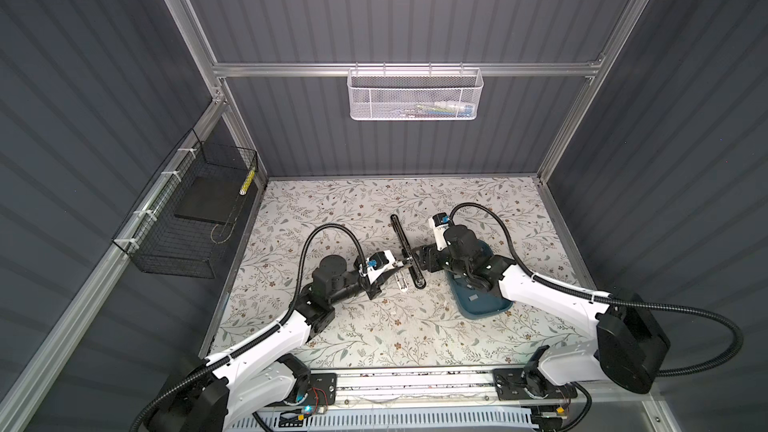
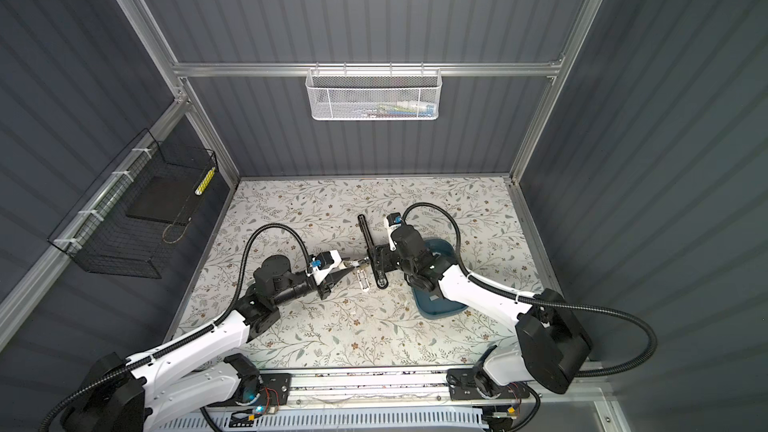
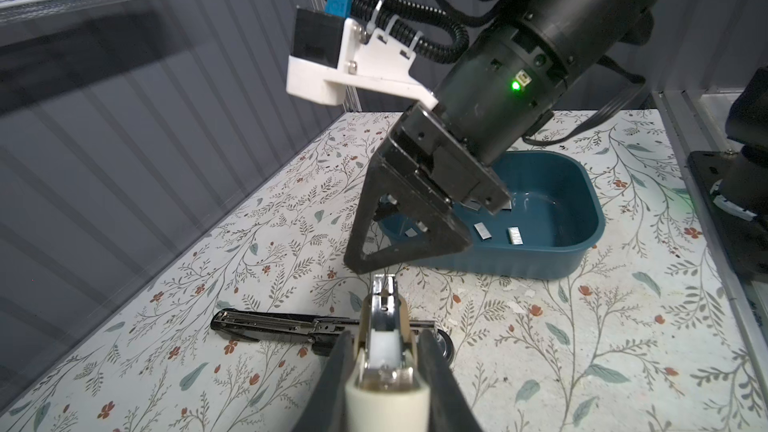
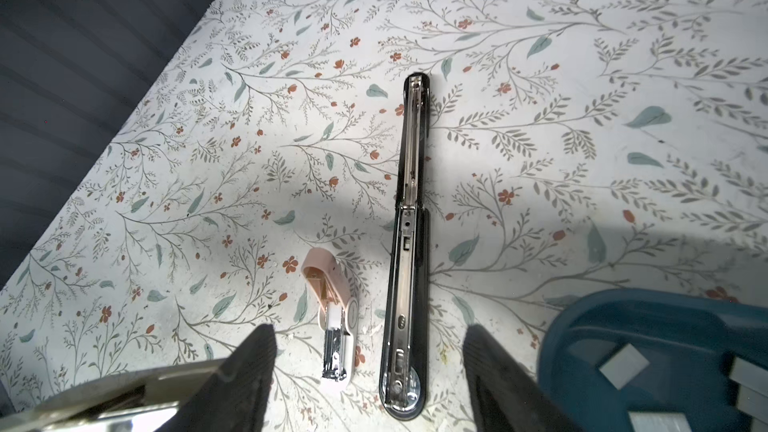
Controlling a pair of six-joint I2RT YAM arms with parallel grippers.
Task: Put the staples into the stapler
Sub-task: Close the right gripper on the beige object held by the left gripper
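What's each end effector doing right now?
Left end effector: closed on a small cream stapler.
Right end effector: open, holding nothing.

The table (image 1: 374, 322) has a white cover with little leaves and red flowers on it. A dark blue tub (image 3: 552, 261) sits on the table, on its right side in both top views. High over the far edge of the table hangs a white mesh basket (image 1: 374, 97) — some small colourful things (image 1: 446, 109) lie inside, too blurry to name. Beside the left edge of the table hangs a black wire basket (image 1: 174, 261). In it are a flat black slab (image 1: 208, 201) and a thin yellow and white stick (image 1: 247, 182).
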